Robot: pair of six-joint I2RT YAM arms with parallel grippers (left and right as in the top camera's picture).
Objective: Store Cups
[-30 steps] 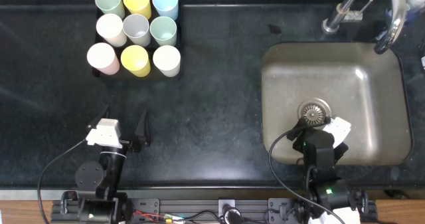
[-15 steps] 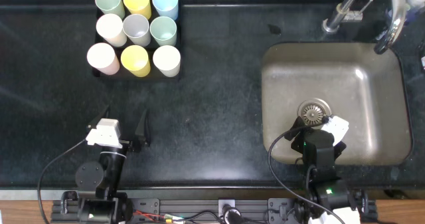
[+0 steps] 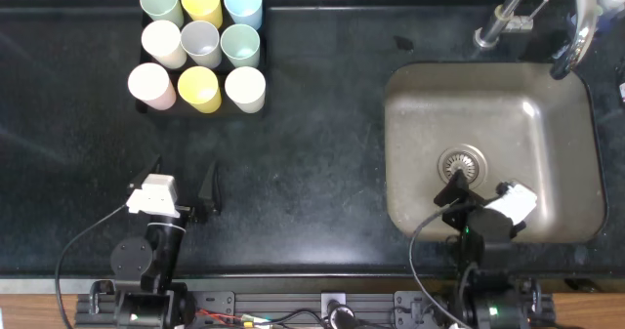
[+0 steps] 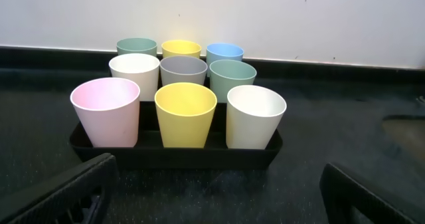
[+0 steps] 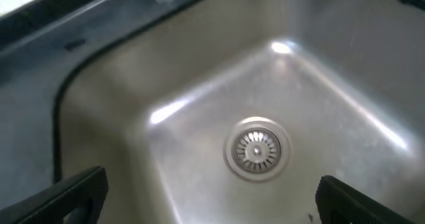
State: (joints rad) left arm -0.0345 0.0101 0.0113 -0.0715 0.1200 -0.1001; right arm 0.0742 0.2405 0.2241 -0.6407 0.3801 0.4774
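At the far left of the counter (image 3: 312, 153), inside the black tray (image 4: 176, 159): nine cups (image 3: 200, 46), all upright and mouth-up, packed three by three, touching or nearly so. Nearest row pink, yellow, white; then cream, grey, green; at the back green, yellow, blue. Judged from that full grid, probably the closing stage of storing, with nothing clamped in either arm. Facing the tray from well back over bare counter, the left gripper (image 3: 184, 178), fingers spread wide and holding nothing. Over on the other side, above the sink (image 3: 547, 114) and near the drain (image 5: 257, 149), the right gripper (image 5: 209, 201), likewise spread apart and holding nothing. To finish well: check each cup for a level seat on the tray floor before calling it done, and treat the near row as the risk, being light, tapered and probably quick to tip at a slight knock. For any straightening, come down from above with fingers on opposite sides of one rim, never sweeping in low from the front. Lift the right arm clear of the basin wall before swinging anywhere, and keep away from the faucet (image 3: 503, 17) at the far corner.
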